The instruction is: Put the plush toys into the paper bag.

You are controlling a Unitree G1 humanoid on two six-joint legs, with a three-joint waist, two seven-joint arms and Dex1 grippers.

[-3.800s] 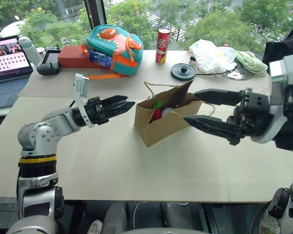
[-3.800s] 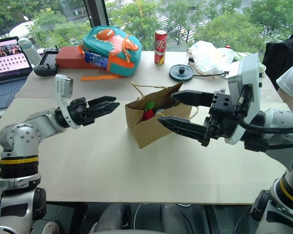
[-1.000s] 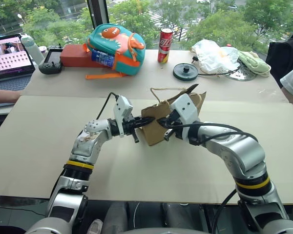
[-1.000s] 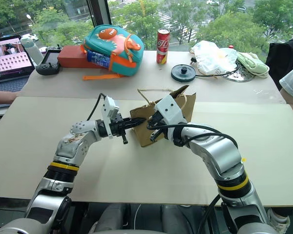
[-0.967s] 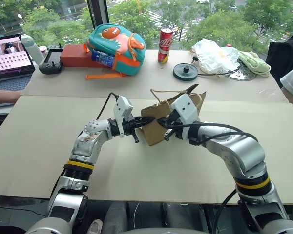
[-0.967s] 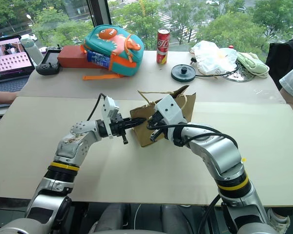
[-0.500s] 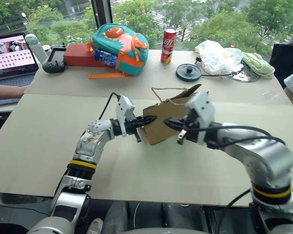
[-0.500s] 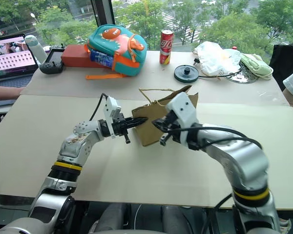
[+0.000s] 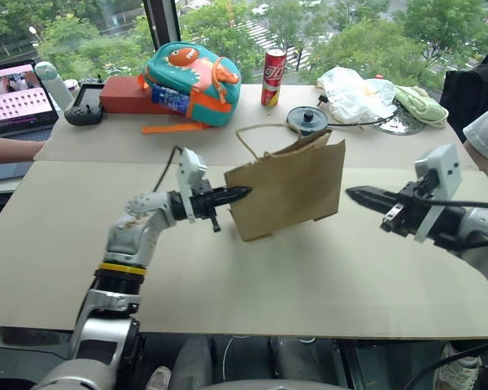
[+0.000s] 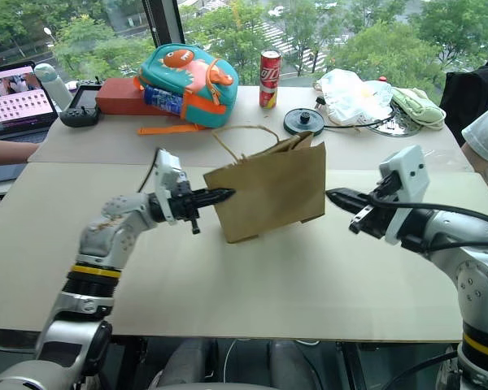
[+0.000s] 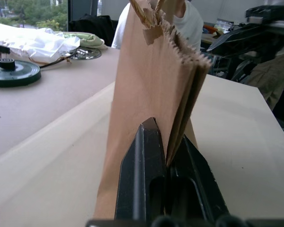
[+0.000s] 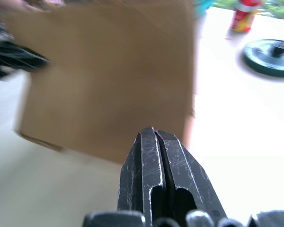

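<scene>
A: While the left gripper pinches the left edge of the paper bag, we have the bag tilted, its lower left corner near the table and its right side raised. Its fingers are clamped tight on the folded paper.

B: And our right gripper?

A: It hangs just right of the bag, apart from it, fingers pressed together with nothing between them.

B: Can we see the plush toys?

A: No. The bag's brown side faces us and its mouth looks pressed nearly flat, so we cannot tell from here what is inside. No toys lie on the near table, nor by the dinosaur backpack, the red can or the white plastic bag at the far side.

B: So how far along do we judge it?

A: Likely near the end: with no toys out, we take them to be bagged. What seems left is setting the bag down upright and letting go.
</scene>
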